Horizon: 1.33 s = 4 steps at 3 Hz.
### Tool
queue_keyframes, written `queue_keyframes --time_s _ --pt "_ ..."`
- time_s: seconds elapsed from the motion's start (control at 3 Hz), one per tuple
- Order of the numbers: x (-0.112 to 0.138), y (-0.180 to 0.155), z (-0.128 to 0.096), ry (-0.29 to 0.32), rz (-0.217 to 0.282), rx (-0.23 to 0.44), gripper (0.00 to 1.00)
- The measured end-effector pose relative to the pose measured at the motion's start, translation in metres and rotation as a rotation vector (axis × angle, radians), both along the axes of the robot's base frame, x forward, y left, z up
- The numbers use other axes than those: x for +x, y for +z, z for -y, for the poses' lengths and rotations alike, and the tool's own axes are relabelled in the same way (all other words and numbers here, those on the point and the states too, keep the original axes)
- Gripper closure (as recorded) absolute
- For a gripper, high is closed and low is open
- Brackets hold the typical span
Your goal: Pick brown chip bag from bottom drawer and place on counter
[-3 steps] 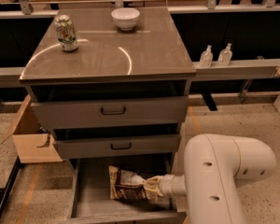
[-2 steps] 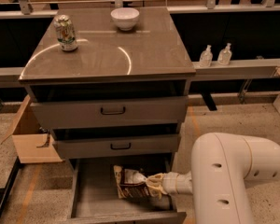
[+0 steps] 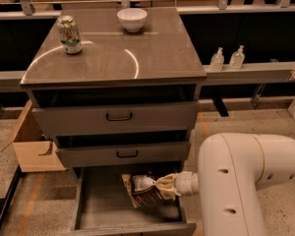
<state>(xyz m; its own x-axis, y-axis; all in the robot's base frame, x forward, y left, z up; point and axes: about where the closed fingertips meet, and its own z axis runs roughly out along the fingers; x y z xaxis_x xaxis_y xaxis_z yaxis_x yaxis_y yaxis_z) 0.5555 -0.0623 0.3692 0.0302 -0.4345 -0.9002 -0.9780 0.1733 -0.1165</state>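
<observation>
At lower centre, the robot's cream two-finger gripper (image 3: 163,187) is clamped on a crinkly dark-brown chip bag (image 3: 141,194), tilted inside the open grey metal bottom drawer (image 3: 101,208). The glossy grey-brown counter (image 3: 118,53) fills the upper frame.

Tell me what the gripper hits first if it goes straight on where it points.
The crinkly dark-brown chip bag, right in front of the gripper, inside the open grey metal bottom drawer. Past it, probably the drawer's side wall, though depth is unclear.
</observation>
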Motion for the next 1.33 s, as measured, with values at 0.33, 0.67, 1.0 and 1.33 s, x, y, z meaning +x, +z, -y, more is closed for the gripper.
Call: queue_keyframes --time_s 0.33,0.67,1.0,1.33 --pt "0.000 0.000 0.000 0.000 0.000 0.000 1.00" --pt "-0.005 0.032 -0.001 0.007 0.032 -0.001 1.00" --pt "-0.016 0.084 -0.009 0.040 0.062 -0.012 1.00" --pt "-0.025 0.142 -0.013 0.056 0.093 -0.005 1.00"
